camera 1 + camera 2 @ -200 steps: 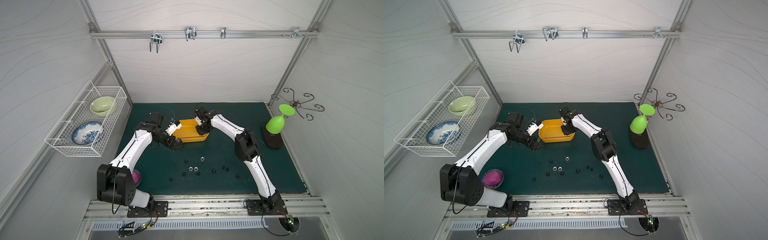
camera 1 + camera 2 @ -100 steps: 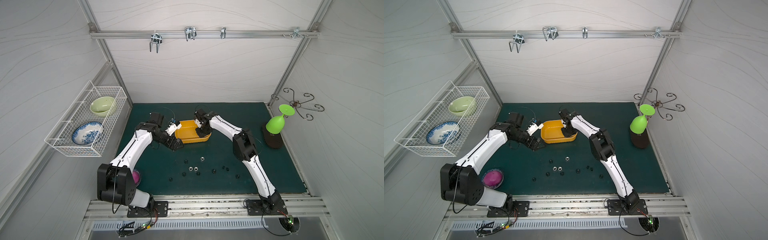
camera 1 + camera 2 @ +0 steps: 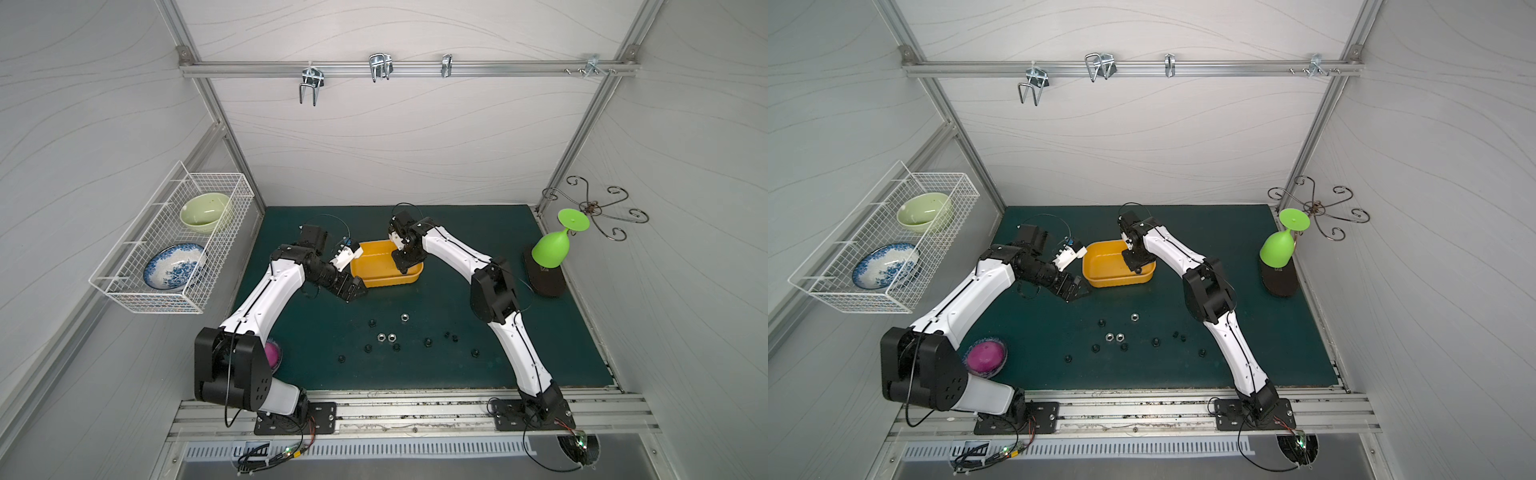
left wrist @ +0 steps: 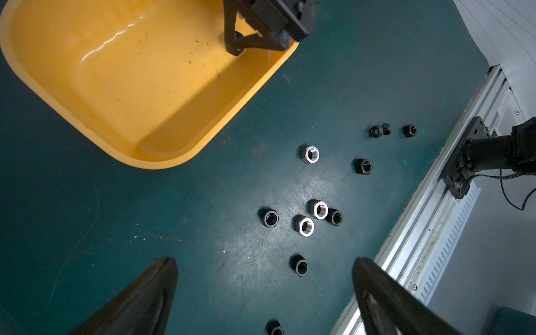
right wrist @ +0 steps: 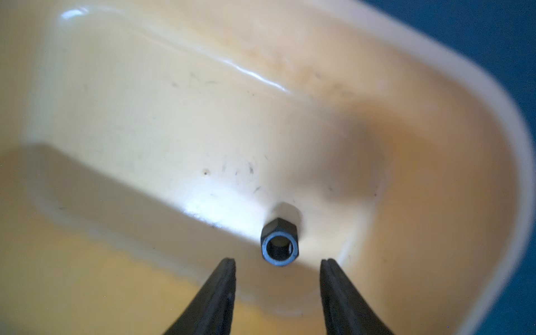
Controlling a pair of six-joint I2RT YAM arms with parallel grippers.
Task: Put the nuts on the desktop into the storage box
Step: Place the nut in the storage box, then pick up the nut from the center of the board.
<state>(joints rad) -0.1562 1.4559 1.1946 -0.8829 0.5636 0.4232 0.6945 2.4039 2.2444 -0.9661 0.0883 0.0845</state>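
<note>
Right claw (image 5: pixel 278 262) has just parted, leaving a black nut (image 5: pixel 280 243) in the storage box (image 5: pixel 174 116); left claw (image 4: pixel 264 261) gapes; more nuts (image 4: pixel 304 225) await.

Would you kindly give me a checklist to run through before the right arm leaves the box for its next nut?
1. Black nut inside the storage box: ok, it lies in there, free of the jaws.
2. Right gripper jaws apart: ok.
3. Right gripper's clearance from the box wall for lifting out: cannot tell.
4. Left gripper open and empty: ok, it hovers over the desktop beside the box.
5. Desktop cleared of nuts: not ok, black ones and three silver ones lie there.
</note>
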